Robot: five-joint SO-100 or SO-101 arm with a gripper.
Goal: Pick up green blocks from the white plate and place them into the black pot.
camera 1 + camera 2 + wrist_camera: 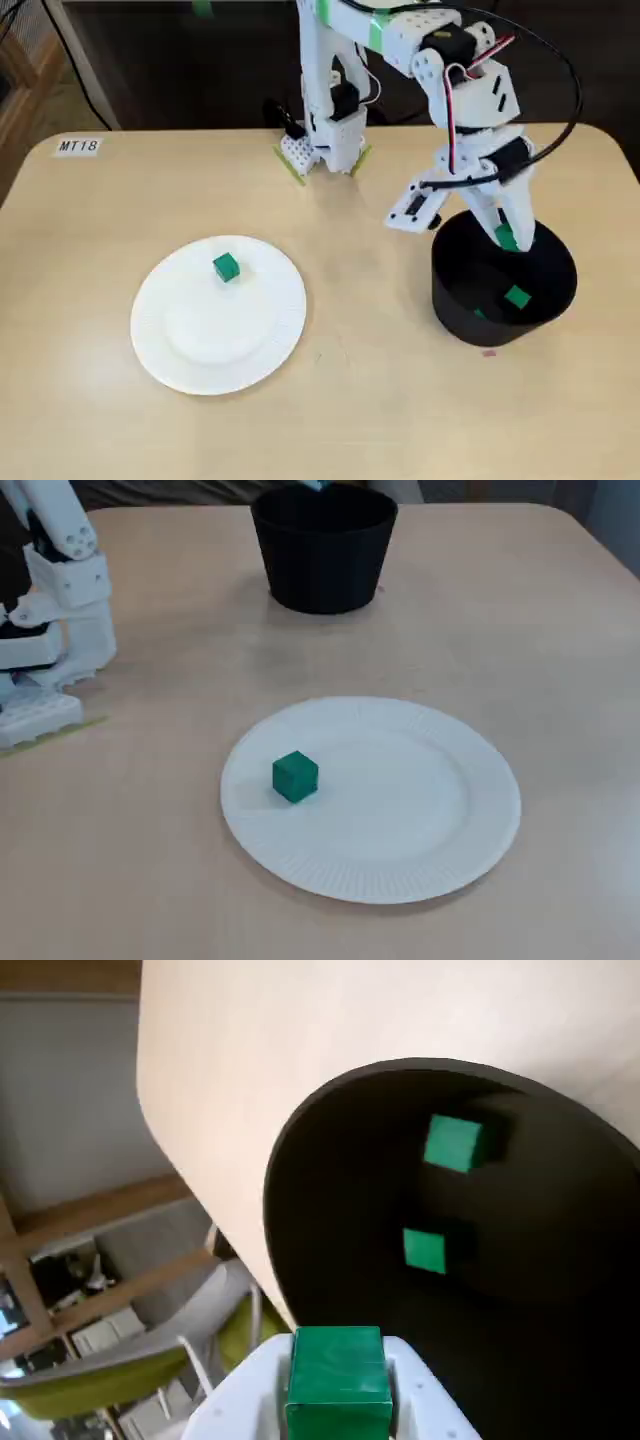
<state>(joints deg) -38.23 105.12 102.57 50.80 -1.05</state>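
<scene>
In a fixed view my gripper (509,243) hangs over the black pot (455,310), shut on a green block (505,236) just inside the rim. The wrist view shows that held block (338,1378) between the white fingers, above the pot's dark interior (330,1210). Two more green blocks (455,1144) (424,1250) lie on the pot's bottom. One green block (226,267) sits on the white plate (200,340) near its far edge; it is also visible (295,777) on the plate's left part (420,800) in another fixed view, with the pot (323,555) behind.
The arm's white base (322,140) stands at the table's back middle. A label reading MT18 (78,146) is stuck near the back left corner. In the wrist view the table's edge runs close to the pot, with chairs below it.
</scene>
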